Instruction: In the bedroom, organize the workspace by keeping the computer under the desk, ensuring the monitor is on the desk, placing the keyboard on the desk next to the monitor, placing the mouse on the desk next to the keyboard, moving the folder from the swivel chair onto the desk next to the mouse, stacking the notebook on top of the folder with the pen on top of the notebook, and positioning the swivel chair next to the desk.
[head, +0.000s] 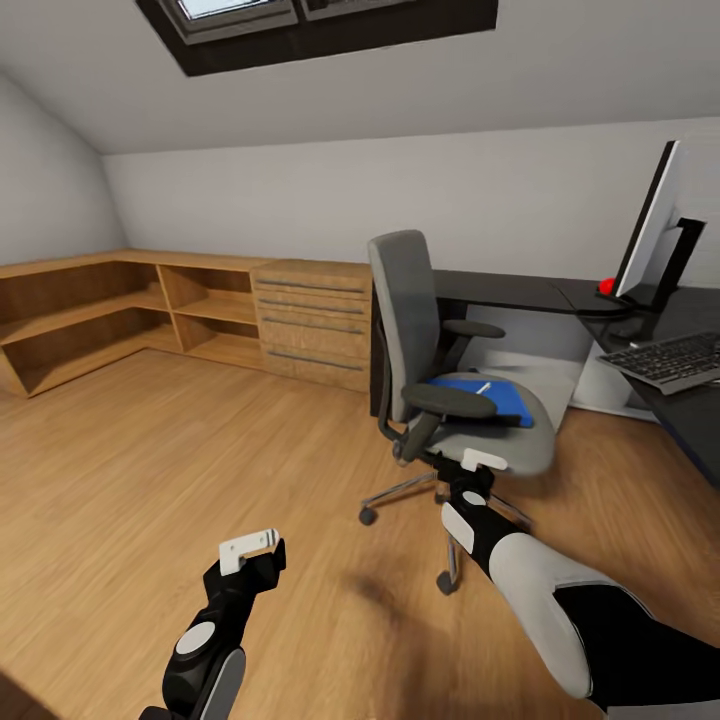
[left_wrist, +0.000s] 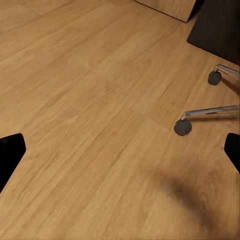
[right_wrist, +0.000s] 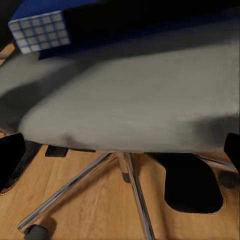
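no readable writing; folder (head: 486, 396) lies on swivel chair (head: 440, 390).

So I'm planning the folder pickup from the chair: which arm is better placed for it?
Right. The right gripper hangs at the front edge of the swivel chair seat, close to the folder. The left gripper hovers over bare floor, farther from the chair.

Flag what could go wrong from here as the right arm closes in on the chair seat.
The right pincer sits at the front edge of the swivel chair, low against the seat; pushing forward could roll the chair on its casters instead of reaching the folder. The near armrest overhangs the folder's side and may block a grasp. The pen lying on the folder could slide off if the folder is tilted.
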